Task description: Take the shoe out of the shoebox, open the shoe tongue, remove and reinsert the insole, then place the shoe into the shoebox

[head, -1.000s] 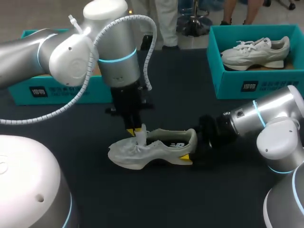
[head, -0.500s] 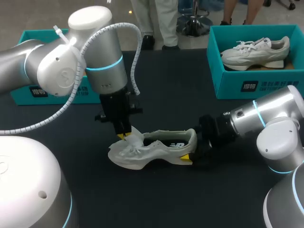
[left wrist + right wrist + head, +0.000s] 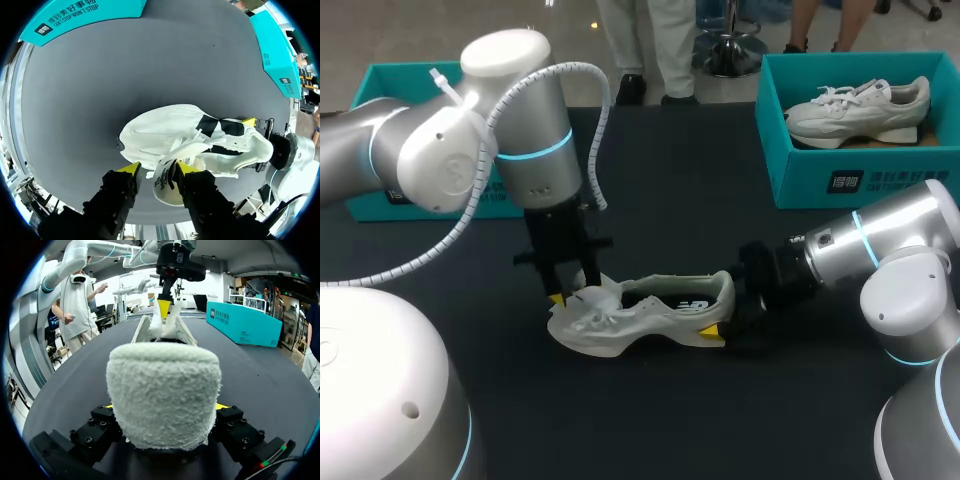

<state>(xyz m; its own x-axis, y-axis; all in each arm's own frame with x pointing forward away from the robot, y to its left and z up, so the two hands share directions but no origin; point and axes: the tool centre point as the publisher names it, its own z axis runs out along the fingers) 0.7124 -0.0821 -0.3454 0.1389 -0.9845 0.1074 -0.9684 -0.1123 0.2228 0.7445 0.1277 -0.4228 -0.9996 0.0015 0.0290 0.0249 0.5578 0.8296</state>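
A white shoe [image 3: 640,315] stands upright on the black table, toe toward my left arm. My left gripper [image 3: 571,296] hangs over the laces with its fingers apart. In the left wrist view the pulled-up tongue [image 3: 167,177] lies between the left gripper's [image 3: 156,168] yellow tips, resting against one finger only. My right gripper [image 3: 723,318] is at the heel. In the right wrist view the fuzzy heel [image 3: 164,390] fills the gap between the right gripper's [image 3: 164,407] fingers, which press it from both sides.
A teal shoebox [image 3: 850,180] at the back right holds another white shoe [image 3: 860,105]. A second teal box [image 3: 380,195] stands at the back left, behind my left arm. Bare black table lies in front of the shoe.
My left gripper has moved left toward the toe, drawing the tongue with it, and its fingers have parted off the tongue. The right arm and the shoe's heel have not moved.
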